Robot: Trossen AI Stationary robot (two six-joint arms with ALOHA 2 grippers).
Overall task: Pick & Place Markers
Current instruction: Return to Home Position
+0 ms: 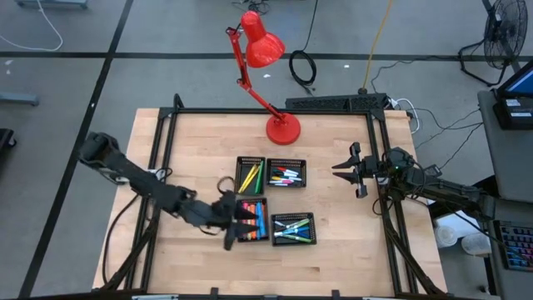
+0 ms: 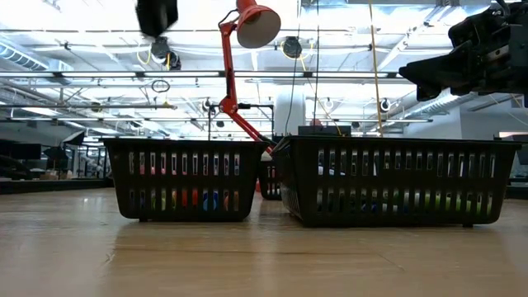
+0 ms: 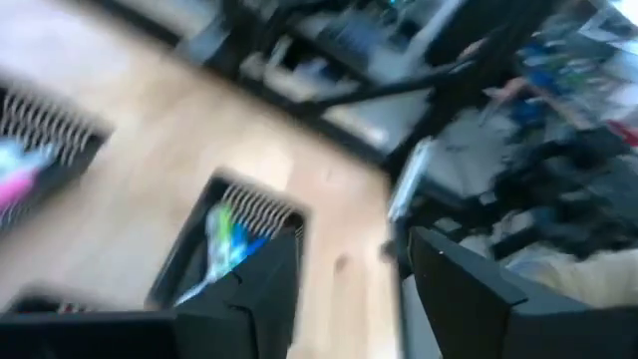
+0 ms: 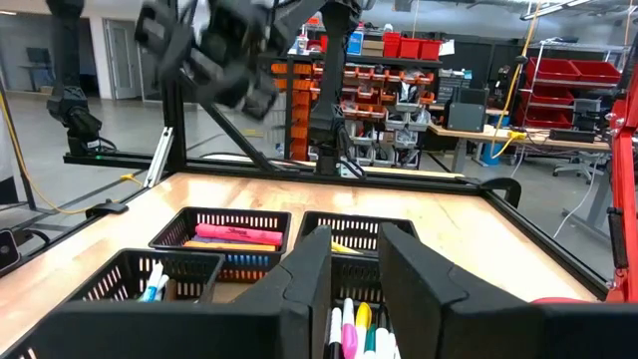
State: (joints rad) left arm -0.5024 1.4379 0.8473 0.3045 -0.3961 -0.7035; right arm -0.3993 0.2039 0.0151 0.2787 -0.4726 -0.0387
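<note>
Four trays (image 1: 287, 160): grouped at mid-table; your markers (image 1: 286, 176) lay inside them, in mixed colours.
Left gripper (image 1: 237, 225): your left arm hung it above the tray on its own side, fingers half open, empty.
Right gripper (image 1: 338, 169): your right arm held it raised right of the trays, well apart, fingers narrowly parted, empty.
Lamp (image 1: 265, 50): stood behind the trays.
</note>
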